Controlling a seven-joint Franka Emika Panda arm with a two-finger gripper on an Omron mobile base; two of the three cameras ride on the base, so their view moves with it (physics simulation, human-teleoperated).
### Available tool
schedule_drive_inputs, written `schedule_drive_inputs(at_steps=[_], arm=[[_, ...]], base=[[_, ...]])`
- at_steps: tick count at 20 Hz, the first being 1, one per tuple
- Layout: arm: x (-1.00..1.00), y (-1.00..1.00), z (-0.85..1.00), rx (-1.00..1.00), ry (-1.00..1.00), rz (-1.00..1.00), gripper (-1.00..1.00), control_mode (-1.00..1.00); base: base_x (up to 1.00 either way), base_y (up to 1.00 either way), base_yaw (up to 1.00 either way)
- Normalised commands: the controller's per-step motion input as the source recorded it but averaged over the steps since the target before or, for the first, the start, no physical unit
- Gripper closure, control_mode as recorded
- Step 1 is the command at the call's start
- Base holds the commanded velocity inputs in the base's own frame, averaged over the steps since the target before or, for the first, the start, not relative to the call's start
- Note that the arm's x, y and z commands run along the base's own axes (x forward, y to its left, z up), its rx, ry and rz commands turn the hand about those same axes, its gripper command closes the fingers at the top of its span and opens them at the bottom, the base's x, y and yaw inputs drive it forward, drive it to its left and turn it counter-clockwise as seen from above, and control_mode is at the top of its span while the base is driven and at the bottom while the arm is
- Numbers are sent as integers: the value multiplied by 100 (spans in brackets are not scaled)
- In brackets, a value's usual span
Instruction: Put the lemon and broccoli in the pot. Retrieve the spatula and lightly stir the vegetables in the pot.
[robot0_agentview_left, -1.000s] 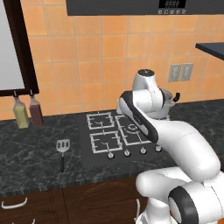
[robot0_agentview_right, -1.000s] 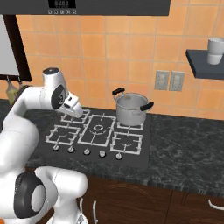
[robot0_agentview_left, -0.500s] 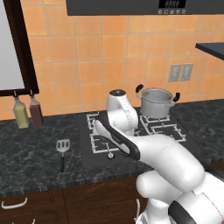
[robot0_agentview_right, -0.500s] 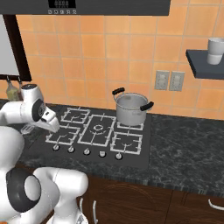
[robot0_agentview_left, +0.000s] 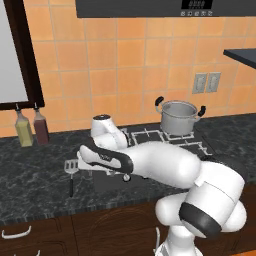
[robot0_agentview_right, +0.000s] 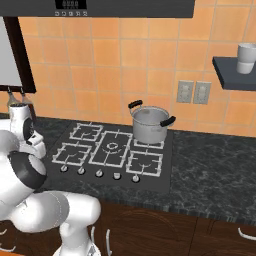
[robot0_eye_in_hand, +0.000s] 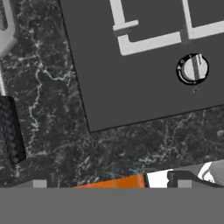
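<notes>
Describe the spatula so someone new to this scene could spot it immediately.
Start at the stove set in the dark stone counter. Just off the stove's left edge lies the spatula, flat on the counter. Its slotted silver square head and thin black handle set it apart from the two upright bottles at the wall.

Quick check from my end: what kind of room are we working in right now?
A home-style kitchen, by the look of it: a gas stove set into a dark stone counter, a steel pot on a back burner, orange wall tiles, and a spatula lying on the counter.

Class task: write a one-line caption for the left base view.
White arm reaches low toward the slotted silver black-handled spatula; the shiny steel pot waits on the hob.
</notes>
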Motion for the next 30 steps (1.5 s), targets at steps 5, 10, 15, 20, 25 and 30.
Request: schedule_drive_inputs(at_steps=[5, 10, 15, 20, 25, 30], arm=[[-2, 87, -2, 0, 8, 0, -100, -100], [0, 68, -48, 0, 0, 4, -100, -100], [0, 9, -62, 0, 0, -1, -100, -100], [18, 2, -36, 0, -3, -1, -100, -100], [4, 2, -24, 0, -14, 0, -100, -100], [2, 5, -24, 0, -11, 0, -100, -100]], base=[[0, 0, 0], [0, 0, 0], [0, 0, 0], [0, 0, 0], [0, 0, 0], [0, 0, 0]])
